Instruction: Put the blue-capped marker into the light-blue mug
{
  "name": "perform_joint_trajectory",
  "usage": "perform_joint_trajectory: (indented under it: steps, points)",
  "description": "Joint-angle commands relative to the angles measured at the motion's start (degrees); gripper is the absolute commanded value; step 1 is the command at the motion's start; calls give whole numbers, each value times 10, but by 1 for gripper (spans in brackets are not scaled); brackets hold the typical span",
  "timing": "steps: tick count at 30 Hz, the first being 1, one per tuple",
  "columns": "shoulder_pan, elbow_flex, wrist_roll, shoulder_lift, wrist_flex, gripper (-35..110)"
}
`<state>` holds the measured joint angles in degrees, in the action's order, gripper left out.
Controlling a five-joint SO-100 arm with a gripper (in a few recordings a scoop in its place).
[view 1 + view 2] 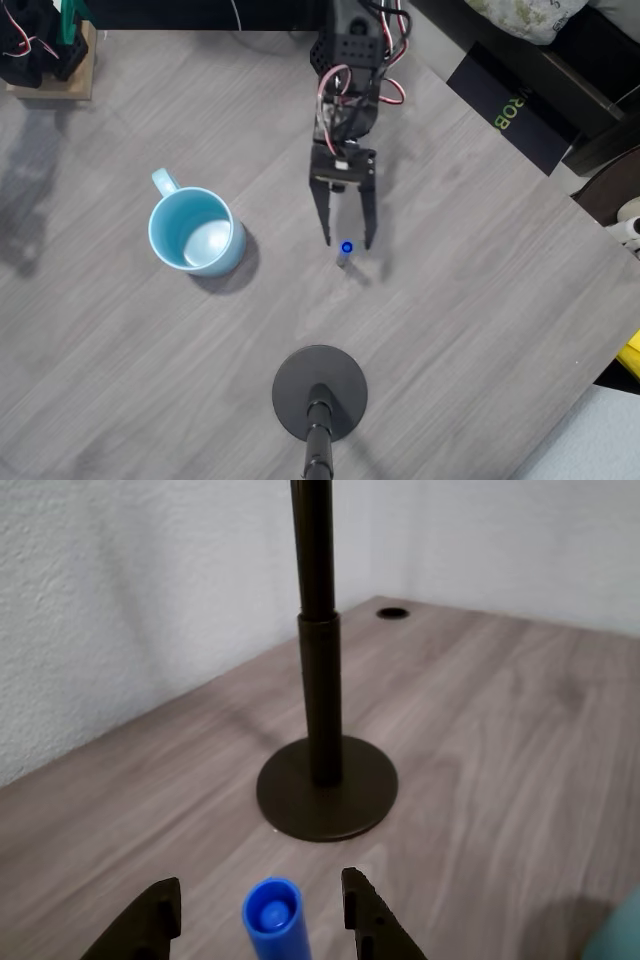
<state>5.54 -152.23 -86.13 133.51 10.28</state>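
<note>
Overhead view: the blue-capped marker [346, 249] stands upright on the grey surface [470, 300], cap up, just past the tips of the end effector [347, 240], whose two fingers are spread and grasp nothing. In the wrist view the blue cap [273, 917] sits centred in the gap. The light-blue mug [194, 232] stands well apart to the picture's left. A good grasp likely advances until the barrel lies squarely between the fingers, then closes without tipping it toward the black stand base [320, 393].
</note>
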Motion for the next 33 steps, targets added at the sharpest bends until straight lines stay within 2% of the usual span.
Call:
perform_joint_trajectory:
  steps: [1,12,13,14,16,33]
  points:
    - [-7,9,4,-18,24,25]
    - [-8,7,11,-75,43,25]
    - [-9,7,8,-77,40,20]
    - [-11,6,10,-77,40,6]
    - [-17,10,6,-79,25,0]
    - [-8,22,15,-75,24,0]
